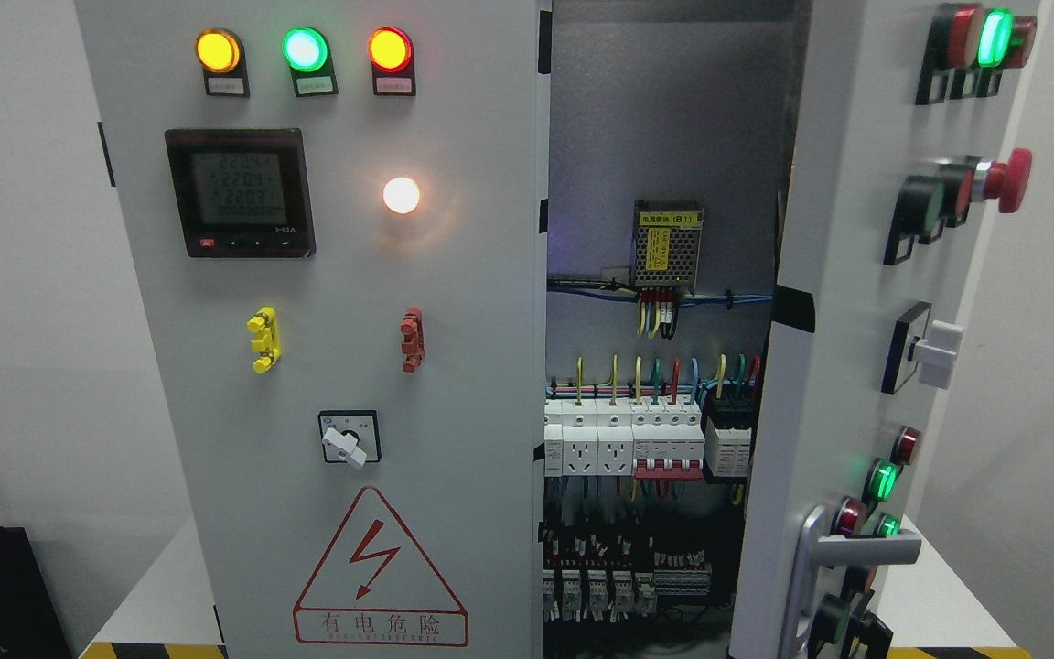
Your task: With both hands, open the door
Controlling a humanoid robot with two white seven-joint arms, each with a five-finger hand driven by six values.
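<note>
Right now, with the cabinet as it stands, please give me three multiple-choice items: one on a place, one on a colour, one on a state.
1. Where is the warning triangle?
A. low on the left door
B. on the right door
C. inside the cabinet

2. What colour is the middle lamp of the three atop the left door?
A. blue
B. green
C. white

3. How does the right door stand?
A. shut
B. removed
C. swung open

Answers: 1 A, it sits under the rotary switch. 2 B, it glows green between orange ones. 3 C, the wiring inside shows.
</note>
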